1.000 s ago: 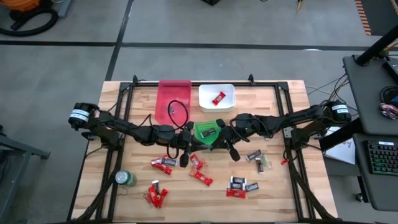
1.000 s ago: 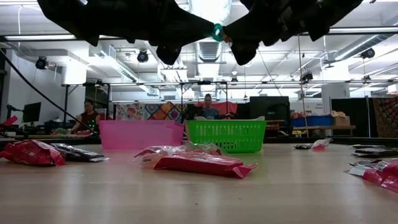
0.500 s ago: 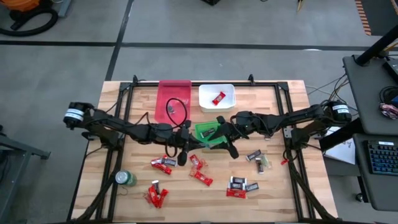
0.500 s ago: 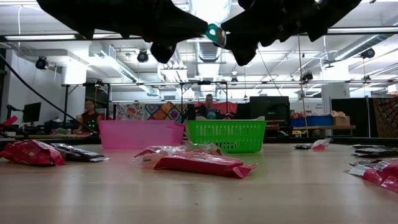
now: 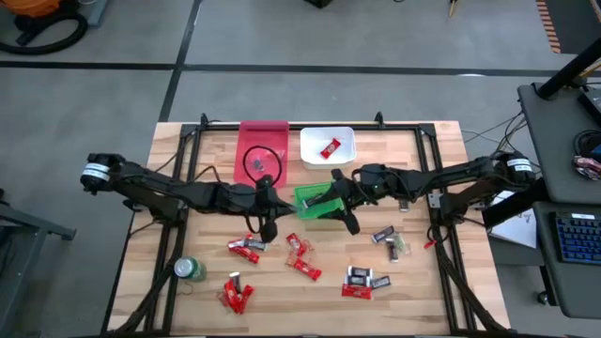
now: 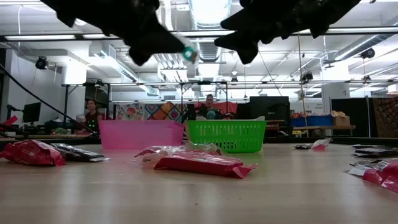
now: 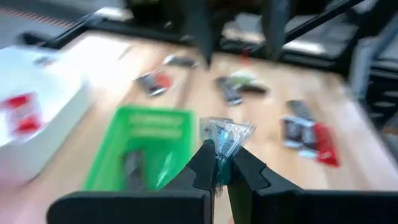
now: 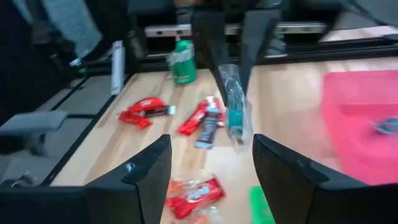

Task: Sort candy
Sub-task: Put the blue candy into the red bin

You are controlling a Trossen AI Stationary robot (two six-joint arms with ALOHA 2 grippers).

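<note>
My left gripper (image 7: 218,167) is shut on a small sweet in a clear-and-teal wrapper (image 7: 225,138), high over the middle of the table beside the green bin (image 5: 313,201). The same candy (image 6: 188,55) shows in the low view, between the two arms. My right gripper (image 8: 208,180) stands half open just right of it, over the green bin, holding nothing. Red and dark wrapped candy (image 5: 302,264) lies scattered on the near half of the table. My left gripper pinches one end of the clear-and-teal wrapper (image 7: 219,149) between its two fingertips (image 7: 239,169). The rest of the sweet (image 8: 235,109) sticks out past the fingertips toward my right gripper. It is lifted clear of the table and the bins.
A pink bin (image 5: 262,153) and a white bin (image 5: 344,156) holding a red sweet stand at the far middle. A dark sweet lies in the green bin. A green can (image 5: 191,269) stands near the front left. Black frame rails run along both table sides.
A second ago both grippers met at the clear-and-teal sweet. My right gripper has let go of it. My left gripper has drawn back toward the table's left with the sweet, so a gap now shows between the two.
</note>
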